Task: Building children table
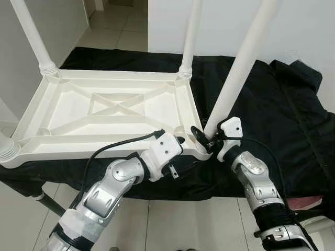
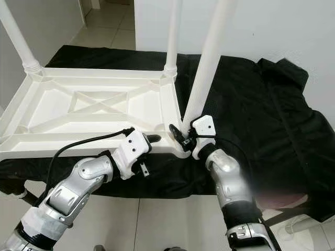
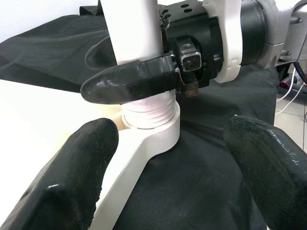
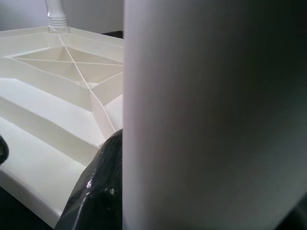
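Observation:
A white plastic children's table (image 1: 104,147) lies upside down on a black cloth. My right gripper (image 1: 205,137) is shut on the near-right leg (image 1: 238,68) just above its threaded base (image 3: 148,115), which sits in the corner socket (image 3: 160,139). The leg leans slightly to the right. In the right wrist view the leg (image 4: 211,115) is pressed against one black finger (image 4: 98,191). My left gripper (image 1: 183,140) is open at the table's near edge beside that corner. Its two fingers (image 3: 81,167) are spread wide on either side of the socket and touch nothing.
Two more legs stand upright at the far corners (image 1: 31,34) (image 1: 191,36), and a leg base (image 1: 6,149) shows at the near-left corner. The black cloth (image 1: 282,104) spreads to the right. Tiled floor (image 1: 172,225) lies below the near edge, and white walls stand behind.

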### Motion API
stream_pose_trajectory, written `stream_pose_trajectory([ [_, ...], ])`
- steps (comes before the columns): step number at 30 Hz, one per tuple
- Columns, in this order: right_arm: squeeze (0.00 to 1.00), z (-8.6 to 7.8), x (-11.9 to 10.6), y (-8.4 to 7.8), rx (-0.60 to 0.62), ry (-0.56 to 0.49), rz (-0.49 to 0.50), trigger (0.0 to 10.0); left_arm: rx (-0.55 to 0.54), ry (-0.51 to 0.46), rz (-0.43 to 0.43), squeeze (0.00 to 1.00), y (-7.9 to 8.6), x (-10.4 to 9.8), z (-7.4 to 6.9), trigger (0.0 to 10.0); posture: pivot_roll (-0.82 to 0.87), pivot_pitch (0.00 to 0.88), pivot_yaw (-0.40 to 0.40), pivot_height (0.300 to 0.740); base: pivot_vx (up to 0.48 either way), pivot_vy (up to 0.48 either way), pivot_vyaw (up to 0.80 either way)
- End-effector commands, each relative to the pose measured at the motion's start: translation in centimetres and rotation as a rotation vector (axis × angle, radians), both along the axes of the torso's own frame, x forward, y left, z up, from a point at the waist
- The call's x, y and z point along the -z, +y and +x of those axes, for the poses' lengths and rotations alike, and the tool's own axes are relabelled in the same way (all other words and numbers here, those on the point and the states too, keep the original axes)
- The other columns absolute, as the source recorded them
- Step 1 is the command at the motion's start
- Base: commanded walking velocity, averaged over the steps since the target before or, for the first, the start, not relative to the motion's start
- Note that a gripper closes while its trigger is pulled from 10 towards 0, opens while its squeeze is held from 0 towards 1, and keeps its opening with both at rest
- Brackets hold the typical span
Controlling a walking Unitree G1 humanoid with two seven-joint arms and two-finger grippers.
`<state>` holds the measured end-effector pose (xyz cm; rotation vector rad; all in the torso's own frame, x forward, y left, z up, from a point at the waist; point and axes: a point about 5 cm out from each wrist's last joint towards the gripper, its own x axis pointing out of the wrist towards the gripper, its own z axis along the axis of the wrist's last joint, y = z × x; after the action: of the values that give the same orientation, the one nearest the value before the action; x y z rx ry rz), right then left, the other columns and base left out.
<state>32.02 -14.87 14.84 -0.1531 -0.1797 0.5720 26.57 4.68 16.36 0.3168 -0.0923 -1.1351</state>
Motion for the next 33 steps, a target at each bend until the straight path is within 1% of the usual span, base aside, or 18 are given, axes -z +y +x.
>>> stream_pose_trajectory([
  [1, 0.0, -0.3, 0.9, -0.2, 0.019, 0.046, -0.007, 10.0, 0.028, 0.005, 0.017, 0.0, -0.2, 0.3, -0.4, 10.0, -0.02, 0.077, -0.074, 0.74, 0.0, 0.0, 0.0],
  [4, 0.0, -0.2, 0.8, -0.5, 0.104, 0.051, -0.003, 10.0, 0.027, 0.005, 0.019, 0.0, -0.1, 0.4, -0.3, 10.0, -0.02, 0.076, -0.077, 0.74, 0.0, 0.0, 0.0],
  [5, 0.0, -0.2, 0.8, -0.5, 0.104, 0.051, -0.003, 10.0, 0.027, 0.005, 0.019, 0.0, -0.1, 0.4, -0.3, 10.0, -0.02, 0.076, -0.077, 0.74, 0.0, 0.0, 0.0],
  [6, 0.0, 0.0, 0.7, -0.6, 0.178, 0.053, 0.001, 10.0, 0.021, 0.003, 0.022, 0.0, -0.1, 0.4, -0.2, 10.0, -0.02, 0.076, -0.078, 0.74, 0.0, 0.0, 0.0],
  [11, 0.0, -0.3, 0.4, -0.2, 0.242, 0.04, 0.031, 10.0, 0.011, -0.004, 0.026, 0.0, 0.0, 0.4, 0.0, 10.0, -0.01, 0.071, -0.077, 0.74, 0.0, 0.0, 0.0],
  [13, 0.0, -0.4, 0.5, -0.3, 0.35, 0.053, 0.063, 10.0, 0.008, -0.004, 0.025, 0.0, 0.0, 0.4, 0.0, 10.0, -0.01, 0.071, -0.077, 0.74, 0.0, 0.0, 0.0],
  [14, 0.0, -0.6, 0.5, -0.3, 0.386, 0.067, 0.095, 10.0, 0.006, -0.004, 0.025, 0.0, 0.1, 0.4, 0.0, 10.0, -0.01, 0.071, -0.074, 0.74, 0.0, 0.0, 0.0],
  [15, 0.0, -0.6, 0.5, -0.3, 0.386, 0.067, 0.095, 10.0, 0.006, -0.004, 0.025, 0.0, 0.1, 0.4, 0.0, 10.0, -0.01, 0.071, -0.074, 0.74, 0.0, 0.0, 0.0],
  [19, 0.0, -1.7, 1.0, 0.9, 0.519, 0.084, 0.148, 10.0, 0.003, -0.004, 0.03, 0.0, 0.2, 0.5, 0.1, 10.0, -0.01, 0.07, -0.072, 0.74, 0.0, 0.0, 0.0],
  [20, 0.0, -1.7, 1.0, 0.9, 0.519, 0.084, 0.148, 10.0, 0.003, -0.004, 0.03, 0.0, 0.2, 0.5, 0.1, 10.0, -0.01, 0.07, -0.072, 0.74, 0.0, 0.0, 0.0],
  [21, 0.0, -2.1, 1.0, 1.4, 0.568, 0.079, 0.174, 10.0, 0.003, -0.005, 0.031, 0.0, 0.2, 0.5, 0.1, 10.0, -0.01, 0.072, -0.074, 0.74, 0.0, 0.0, 0.0],
  [22, 0.0, -2.1, 1.0, 1.4, 0.568, 0.079, 0.174, 10.0, 0.003, -0.005, 0.031, 0.0, 0.2, 0.5, 0.1, 10.0, -0.01, 0.072, -0.074, 0.74, 0.0, 0.0, 0.0],
  [24, 0.0, -2.5, 0.8, 2.2, 0.639, 0.086, 0.206, 10.0, 0.004, -0.007, 0.03, 0.0, 0.1, 0.4, 0.1, 10.0, 0.0, 0.074, -0.078, 0.74, 0.0, 0.0, 0.0],
  [25, 0.0, -2.6, 0.6, 2.8, 0.661, 0.098, 0.243, 10.0, 0.0, -0.008, 0.028, 0.0, 0.1, 0.4, 0.2, 10.0, 0.0, 0.076, -0.077, 0.74, 0.0, 0.0, 0.0],
  [26, 0.0, -2.6, 0.6, 2.8, 0.661, 0.098, 0.243, 10.0, 0.0, -0.008, 0.028, 0.0, 0.1, 0.4, 0.2, 10.0, 0.0, 0.076, -0.077, 0.74, 0.0, 0.0, 0.0],
  [27, 0.0, -2.7, 0.4, 3.4, 0.644, 0.098, 0.261, 10.0, -0.004, -0.008, 0.027, 0.0, 0.2, 0.4, 0.2, 10.0, 0.0, 0.078, -0.074, 0.74, 0.0, 0.0, 0.0],
  [32, 0.0, -2.8, -0.2, 3.9, 0.605, 0.075, 0.272, 10.0, -0.007, -0.005, 0.025, 0.0, 0.3, 0.4, 0.2, 10.0, -0.01, 0.08, -0.068, 0.74, 0.0, 0.0, 0.0],
  [33, 1.0, -2.8, -0.3, 3.8, 0.594, 0.078, 0.286, 10.0, -0.003, -0.005, 0.027, 0.0, 0.2, 0.4, 0.2, 10.0, 0.0, 0.081, -0.067, 0.74, 0.0, 0.0, 0.0],
])
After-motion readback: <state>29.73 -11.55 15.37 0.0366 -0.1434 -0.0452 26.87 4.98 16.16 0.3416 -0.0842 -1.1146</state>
